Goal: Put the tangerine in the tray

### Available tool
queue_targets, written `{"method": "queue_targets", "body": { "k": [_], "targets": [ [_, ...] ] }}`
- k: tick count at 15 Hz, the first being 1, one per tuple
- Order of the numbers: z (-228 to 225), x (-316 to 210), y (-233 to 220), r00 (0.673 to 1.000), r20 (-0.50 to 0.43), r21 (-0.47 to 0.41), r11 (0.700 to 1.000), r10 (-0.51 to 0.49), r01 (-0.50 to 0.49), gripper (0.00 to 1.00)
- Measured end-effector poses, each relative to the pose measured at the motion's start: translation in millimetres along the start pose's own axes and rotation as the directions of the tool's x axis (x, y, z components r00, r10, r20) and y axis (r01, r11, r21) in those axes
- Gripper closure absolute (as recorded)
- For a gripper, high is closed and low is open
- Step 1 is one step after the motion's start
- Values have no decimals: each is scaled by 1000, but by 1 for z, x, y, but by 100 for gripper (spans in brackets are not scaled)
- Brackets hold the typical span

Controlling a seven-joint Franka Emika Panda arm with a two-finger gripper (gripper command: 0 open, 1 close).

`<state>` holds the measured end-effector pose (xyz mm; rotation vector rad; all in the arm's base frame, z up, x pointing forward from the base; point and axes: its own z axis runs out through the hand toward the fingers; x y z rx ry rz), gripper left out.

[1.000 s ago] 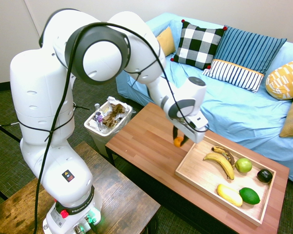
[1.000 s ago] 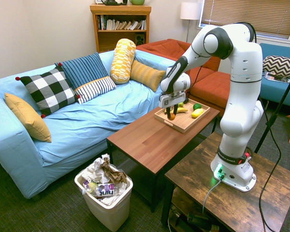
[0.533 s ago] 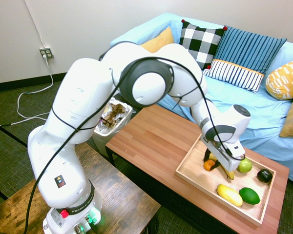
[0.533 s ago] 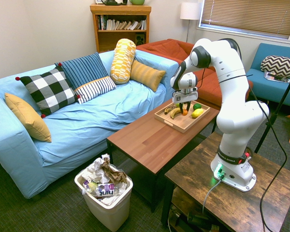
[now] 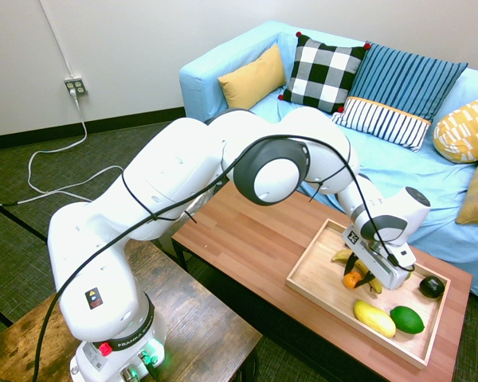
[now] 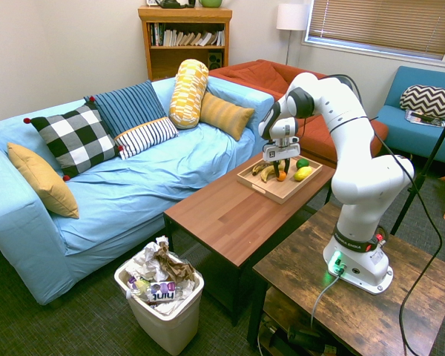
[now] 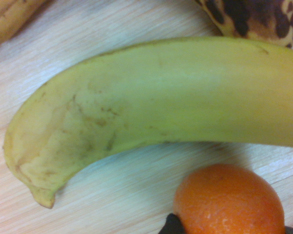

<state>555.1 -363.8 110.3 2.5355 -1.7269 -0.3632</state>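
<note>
First exterior view: reddish-brown wooden desk [image 5: 247, 231] in front of a light-blue sofa [image 5: 398, 171] with checked, striped and yellow cushions, dark carpet around. Shallow rectangular light-wood tray [image 5: 317, 274] at the desk's 4 o'clock end. White arm reaches down into the tray; gripper [image 5: 358, 280] has its fingers pinching the small round orange tangerine [image 5: 351, 279], low over the tray base beside the yellow bananas [image 5: 344, 256]. Also in the tray: yellow lemon-shaped fruit [image 5: 374, 317], green lime [image 5: 407, 319], dark avocado [image 5: 431, 286].

Second exterior view: the opposite side shows a wooden bookshelf [image 6: 184, 38], an orange couch [image 6: 271, 78], window blinds, and a white wastebasket [image 6: 162, 297] full of crumpled rubbish on the floor at the desk's 7 o'clock. Tangerine [image 6: 281, 176] sits between the fingers, inside the tray [image 6: 278, 191].

Wrist view: close-up only. Tangerine [image 7: 228, 201] next to a curved yellow banana [image 7: 156, 107] on the pale wood grain; a brown-spotted banana [image 7: 254, 17] is at the frame's edge.
</note>
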Motion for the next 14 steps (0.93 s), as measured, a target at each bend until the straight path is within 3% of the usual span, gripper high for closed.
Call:
{"method": "queue_targets", "body": {
  "k": [9,14],
  "targets": [
    [-7,7,4,999,21,11,999,-45,45,0],
    [-40,14,26,999,-3,42,998,-42,42,0]
  ]
}}
